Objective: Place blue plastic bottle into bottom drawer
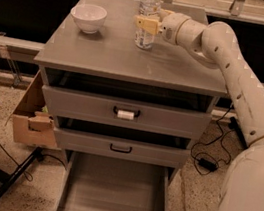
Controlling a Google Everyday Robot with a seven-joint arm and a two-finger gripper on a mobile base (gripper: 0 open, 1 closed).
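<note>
The blue plastic bottle [150, 1], clear with a white cap, stands upright at the back middle of the grey cabinet top [130, 59]. My gripper [148, 19] reaches in from the right at the bottle's mid height. It is open, with one yellowish finger [145, 24] across the front of the bottle and the other behind it. The bottom drawer [114, 191] is pulled out at floor level, and its grey floor is bare.
A white bowl [88, 17] sits on the cabinet top to the left of the bottle. Two upper drawers with black handles [126, 112] are slightly ajar. A cardboard box [33, 120] and a black stand leg [6, 184] are at the left, and cables [207, 162] lie at the right.
</note>
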